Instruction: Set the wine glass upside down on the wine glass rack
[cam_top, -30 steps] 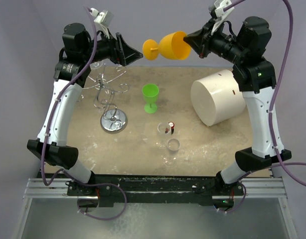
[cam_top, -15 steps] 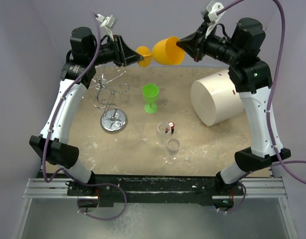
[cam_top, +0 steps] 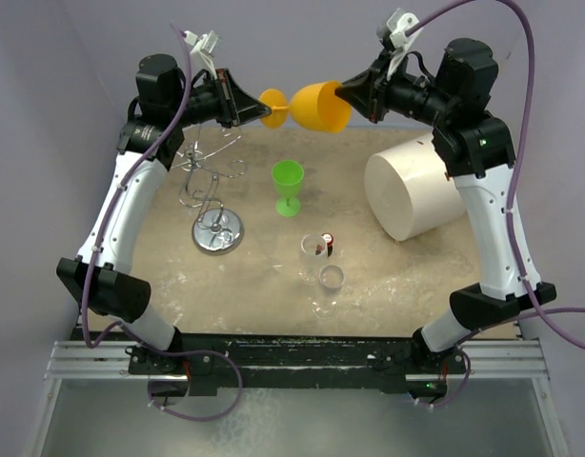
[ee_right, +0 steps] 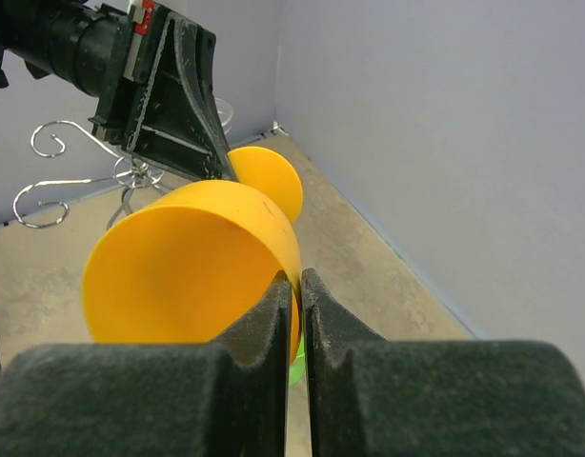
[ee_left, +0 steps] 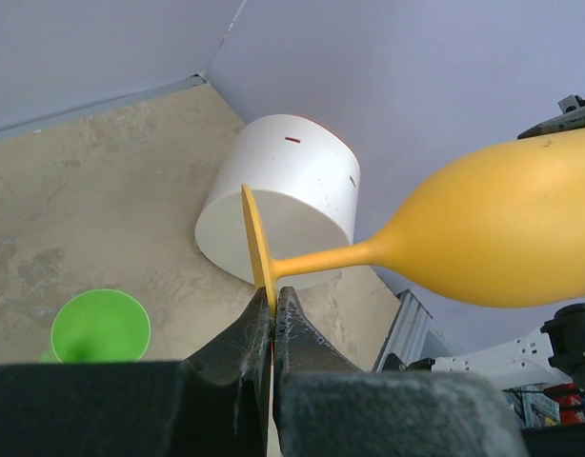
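Observation:
An orange wine glass (cam_top: 319,105) hangs on its side high over the back of the table, held between both grippers. My left gripper (cam_top: 257,109) is shut on the edge of its round foot (ee_left: 257,243); the stem and bowl (ee_left: 502,238) run off to the right. My right gripper (ee_right: 297,278) pinches the bowl's rim, one finger inside the bowl (ee_right: 188,257) and one outside. The wine glass rack (cam_top: 216,190) is a silver wire stand on a shiny disc base. It stands below my left gripper, apart from the glass. Its curled arms (ee_right: 54,176) show in the right wrist view.
A green glass (cam_top: 288,181) stands upright at the table's middle back. A big white cylinder (cam_top: 414,183) lies at the right. Two clear glasses (cam_top: 317,246) (cam_top: 329,281) stand nearer the front. Purple walls close in behind.
My left gripper moved right onto the glass's foot and closed on it. The right arm carried the glass a little to the left.

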You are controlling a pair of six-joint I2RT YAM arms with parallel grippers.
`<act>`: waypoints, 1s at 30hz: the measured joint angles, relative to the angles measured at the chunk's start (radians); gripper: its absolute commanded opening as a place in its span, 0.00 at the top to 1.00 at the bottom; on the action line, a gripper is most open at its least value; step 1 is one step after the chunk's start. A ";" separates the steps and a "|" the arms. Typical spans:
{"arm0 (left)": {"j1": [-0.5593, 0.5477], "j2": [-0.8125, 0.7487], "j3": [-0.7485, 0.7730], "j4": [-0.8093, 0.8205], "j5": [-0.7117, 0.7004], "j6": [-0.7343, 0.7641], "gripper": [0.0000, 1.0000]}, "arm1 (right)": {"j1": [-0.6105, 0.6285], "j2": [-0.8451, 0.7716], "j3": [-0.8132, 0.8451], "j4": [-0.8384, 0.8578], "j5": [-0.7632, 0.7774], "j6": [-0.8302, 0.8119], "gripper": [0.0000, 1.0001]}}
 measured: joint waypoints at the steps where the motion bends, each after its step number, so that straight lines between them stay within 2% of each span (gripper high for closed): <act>1: 0.000 -0.001 0.000 0.000 -0.003 0.001 1.00 | 0.000 -0.002 -0.005 -0.001 -0.002 -0.003 0.79; 5: 0.001 -0.010 0.000 0.000 0.000 0.003 1.00 | 0.002 -0.009 -0.017 -0.009 -0.012 -0.019 0.46; 11: 0.054 -0.043 0.000 0.000 0.024 0.000 1.00 | 0.002 -0.034 -0.029 -0.038 -0.024 -0.064 0.11; 20: 0.210 -0.105 0.005 -0.011 0.026 -0.007 1.00 | 0.001 -0.132 -0.029 -0.092 -0.018 -0.129 0.05; 30: 0.378 -0.239 0.091 -0.191 -0.174 0.246 1.00 | -0.060 -0.212 -0.137 -0.063 -0.005 -0.101 0.04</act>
